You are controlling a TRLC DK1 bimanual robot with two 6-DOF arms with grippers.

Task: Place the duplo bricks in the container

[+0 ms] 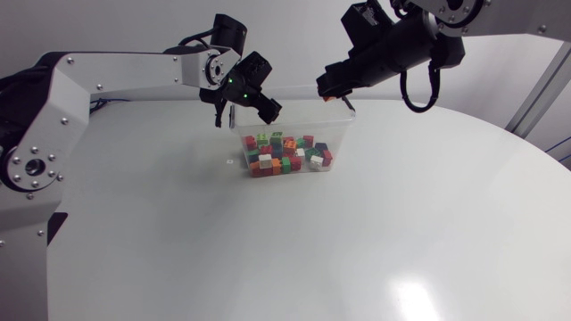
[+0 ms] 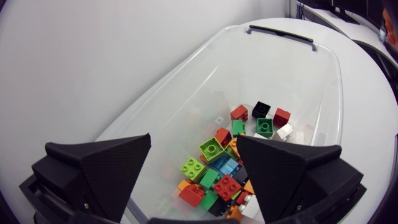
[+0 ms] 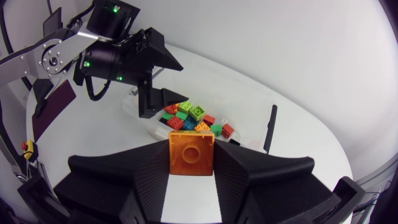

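My right gripper (image 3: 192,164) is clamped on an orange duplo brick (image 3: 191,148), which only its wrist view shows. My left gripper (image 2: 194,142) hangs spread open over the container (image 2: 186,68), with the piled bricks (image 2: 214,163) below its fingers.

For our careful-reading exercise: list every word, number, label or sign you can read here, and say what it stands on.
No text can be read. The orange brick in the right gripper, the loose bricks and the container show no legible print; anything finer is too small to tell.
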